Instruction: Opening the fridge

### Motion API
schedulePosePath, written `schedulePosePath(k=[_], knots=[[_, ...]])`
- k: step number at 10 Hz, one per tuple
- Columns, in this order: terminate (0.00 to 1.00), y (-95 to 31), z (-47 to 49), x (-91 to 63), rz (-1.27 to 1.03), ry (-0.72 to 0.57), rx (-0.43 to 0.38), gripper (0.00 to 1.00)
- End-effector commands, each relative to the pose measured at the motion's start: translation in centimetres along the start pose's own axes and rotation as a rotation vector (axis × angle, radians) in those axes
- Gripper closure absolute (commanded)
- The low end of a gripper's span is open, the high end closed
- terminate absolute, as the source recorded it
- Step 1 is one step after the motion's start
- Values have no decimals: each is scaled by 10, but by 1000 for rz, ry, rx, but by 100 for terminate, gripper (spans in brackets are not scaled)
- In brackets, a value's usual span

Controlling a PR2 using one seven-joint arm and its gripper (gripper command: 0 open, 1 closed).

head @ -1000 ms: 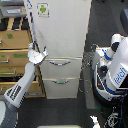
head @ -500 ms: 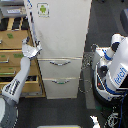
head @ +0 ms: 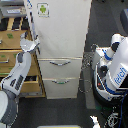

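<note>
The exterior view is small, soft and blocky, with fine edges smeared throughout. Light is even and fairly bright on the fridge [head: 60, 45], whose white front nearly washes out, hiding surface detail. The floor [head: 60, 112] around it reads dark and murky. The tool [head: 30, 46] is blurred, its fingers indistinct against the fridge's edge.

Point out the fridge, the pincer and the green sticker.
fridge [head: 62, 35]: exterior view, middle of the large upper door.
pincer [head: 34, 46]: exterior view, between its fingertips at the door's left edge.
green sticker [head: 43, 9]: exterior view, centre of the green figure.
</note>
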Motion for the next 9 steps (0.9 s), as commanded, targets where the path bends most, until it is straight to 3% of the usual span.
schedulePosePath(k=[1,6,7,9], knots=[[0,-47,-69,52,-28,115,-183,0],[0,-59,-121,85,-44,176,-163,0],[0,-54,-127,85,-37,170,-254,100],[0,-57,-117,83,-67,150,-253,100]])
